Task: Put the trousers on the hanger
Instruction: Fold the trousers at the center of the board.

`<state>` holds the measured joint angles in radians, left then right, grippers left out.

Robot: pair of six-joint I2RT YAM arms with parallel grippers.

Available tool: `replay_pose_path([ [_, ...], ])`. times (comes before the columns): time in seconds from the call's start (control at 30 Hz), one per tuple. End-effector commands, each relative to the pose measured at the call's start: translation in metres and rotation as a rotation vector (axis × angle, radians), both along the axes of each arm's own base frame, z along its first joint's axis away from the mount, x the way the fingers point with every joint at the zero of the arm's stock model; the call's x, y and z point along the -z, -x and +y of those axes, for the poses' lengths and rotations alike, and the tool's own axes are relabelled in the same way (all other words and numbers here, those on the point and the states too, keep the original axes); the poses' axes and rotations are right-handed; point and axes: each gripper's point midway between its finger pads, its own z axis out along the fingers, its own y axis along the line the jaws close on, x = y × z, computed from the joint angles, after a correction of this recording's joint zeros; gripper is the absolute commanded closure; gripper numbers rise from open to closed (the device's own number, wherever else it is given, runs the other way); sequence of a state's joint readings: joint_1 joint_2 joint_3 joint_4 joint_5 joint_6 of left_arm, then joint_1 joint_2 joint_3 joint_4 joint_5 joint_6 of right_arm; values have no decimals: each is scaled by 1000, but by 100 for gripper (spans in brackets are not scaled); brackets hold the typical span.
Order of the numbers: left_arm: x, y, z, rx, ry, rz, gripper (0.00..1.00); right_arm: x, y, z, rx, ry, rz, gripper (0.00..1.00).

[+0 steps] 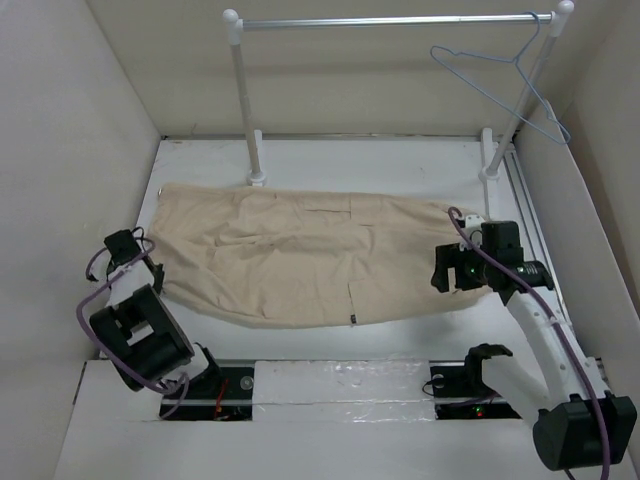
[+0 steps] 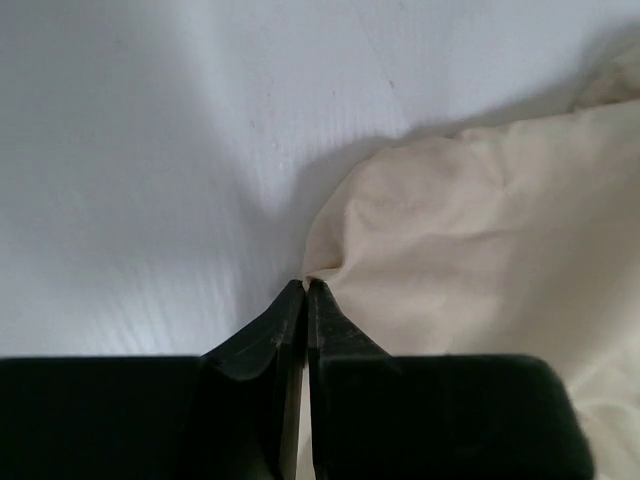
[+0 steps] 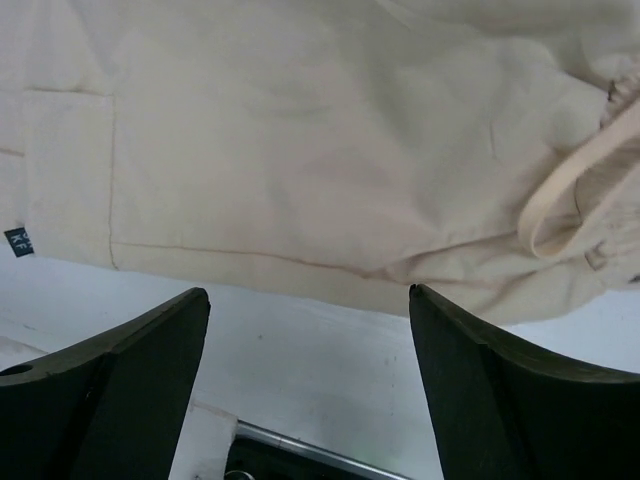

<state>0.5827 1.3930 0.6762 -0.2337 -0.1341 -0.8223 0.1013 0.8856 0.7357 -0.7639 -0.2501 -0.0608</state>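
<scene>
The beige trousers lie flat across the white table, waist end at the right, with a small dark tag at the near edge. The pale blue-grey wire hanger hangs on the rack bar at the far right. My left gripper is at the trousers' left near corner. In the left wrist view it is shut, and the cloth puckers at its tips. My right gripper is open over the near edge at the waist end. In the right wrist view it is empty, the trousers and their drawstring just beyond.
A white-posted rack with a silver bar stands at the back, its feet just behind the trousers. Pale walls close in the left, right and back. A metal rail runs along the table's near edge.
</scene>
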Motion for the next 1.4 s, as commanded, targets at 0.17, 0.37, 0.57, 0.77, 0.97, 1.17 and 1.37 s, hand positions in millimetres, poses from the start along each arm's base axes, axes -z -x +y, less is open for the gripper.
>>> replay_pose_path([
  [0.17,-103,29,-6,57,-234,-67,100,0,4,-25,215,15,123,17],
  [0.37,-140,16,-23,139,-274,-187,100,15,0,-44,334,30,270,19],
  [0.57,-156,-9,-57,264,-241,-286,100,45,16,-109,643,92,417,26],
  [0.77,-177,-20,-65,315,-284,-311,100,65,27,-151,855,72,436,35],
  [0.97,-170,-26,-68,338,-274,-296,100,77,-1,-144,822,-21,337,37],
  [1.17,-175,-25,-65,323,-286,-290,100,71,2,-137,711,-18,331,43],
  [1.37,-171,-20,-66,325,-285,-280,100,58,24,-96,600,-76,344,42],
])
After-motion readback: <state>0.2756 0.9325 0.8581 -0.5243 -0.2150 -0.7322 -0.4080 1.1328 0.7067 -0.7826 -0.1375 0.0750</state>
